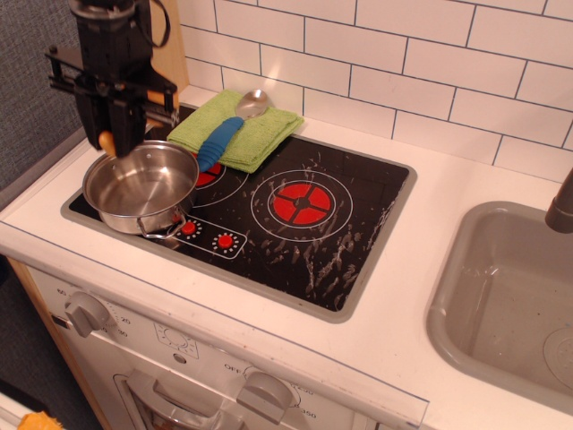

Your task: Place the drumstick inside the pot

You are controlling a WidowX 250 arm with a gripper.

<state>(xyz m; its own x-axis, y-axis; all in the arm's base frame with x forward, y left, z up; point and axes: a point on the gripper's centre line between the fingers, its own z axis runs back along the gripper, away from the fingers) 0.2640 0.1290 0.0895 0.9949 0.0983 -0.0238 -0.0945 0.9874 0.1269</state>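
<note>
Hovering at upper left, the black gripper (109,134) clamps the drumstick (107,141) above the pot's far rim.

Only the drumstick's orange-tan plastic tip peeks out below the jaws. The pot (141,187) is round, polished steel with 2 looped wire handles, sitting on the glossy black cooktop (295,228) with red ring burners. Just beyond, a blue-handled metal spoon (230,127) lies on a folded green cloth (260,136).

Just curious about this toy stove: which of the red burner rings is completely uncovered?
The big red ring in the middle of the stove. The other red ring is partly hidden by the pot and the blue spoon handle.
</note>
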